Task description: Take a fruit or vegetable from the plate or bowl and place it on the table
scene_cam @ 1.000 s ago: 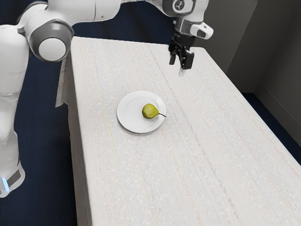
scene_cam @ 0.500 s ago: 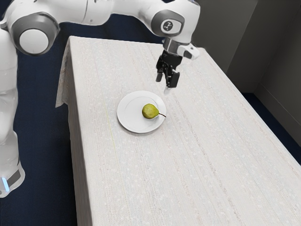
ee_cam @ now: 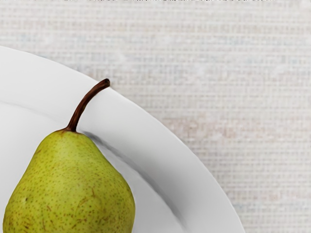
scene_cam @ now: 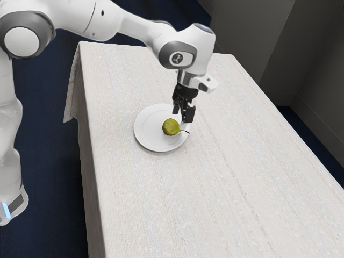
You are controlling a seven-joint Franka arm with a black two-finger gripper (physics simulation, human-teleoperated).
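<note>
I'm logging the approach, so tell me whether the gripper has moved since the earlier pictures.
Yes. Against the white plate, the gripper has moved lower and toward the exterior view's left, from well off the rim to near the pear.

The black two-finger gripper (scene_cam: pixel 183 116) had come down in two stages from high over the far end of the pale, cloth-covered table, drifting toward the exterior view's left as it sank. It had reached the round white plate (scene_cam: pixel 145 129), just beside the green pear (scene_cam: pixel 170 127), hiding some of the plate's rim from me. The jointed white arm's (scene_cam: pixel 134 28) rounded elbow had swung toward that view's upper left.
</note>
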